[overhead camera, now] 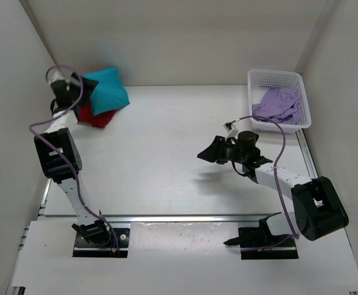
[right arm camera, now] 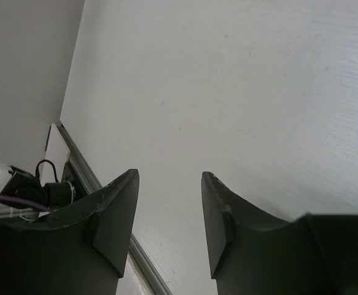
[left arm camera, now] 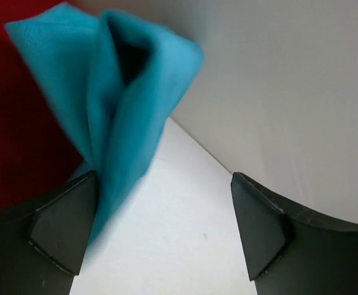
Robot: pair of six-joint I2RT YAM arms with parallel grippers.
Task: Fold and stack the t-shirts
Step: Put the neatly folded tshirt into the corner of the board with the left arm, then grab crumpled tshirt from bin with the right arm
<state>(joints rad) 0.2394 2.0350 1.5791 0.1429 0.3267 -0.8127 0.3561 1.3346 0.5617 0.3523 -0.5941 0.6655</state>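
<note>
A folded teal t-shirt (overhead camera: 109,90) lies on a deep red t-shirt (overhead camera: 96,116) in the far left corner of the table. My left gripper (overhead camera: 84,86) is at their left edge, open. In the left wrist view (left arm camera: 163,227) a fold of the teal t-shirt (left arm camera: 117,92) stands up against the inner side of the left finger (left arm camera: 62,227), and the red t-shirt (left arm camera: 19,123) shows behind it. A lilac t-shirt (overhead camera: 278,104) lies crumpled in the white basket (overhead camera: 276,74). My right gripper (overhead camera: 206,153) hovers mid-table, open and empty (right arm camera: 166,215).
White walls enclose the table on the left, back and right; the left gripper is close to the back-left corner. The basket stands at the far right against the wall. A metal rail (overhead camera: 185,217) runs along the near edge by the arm bases.
</note>
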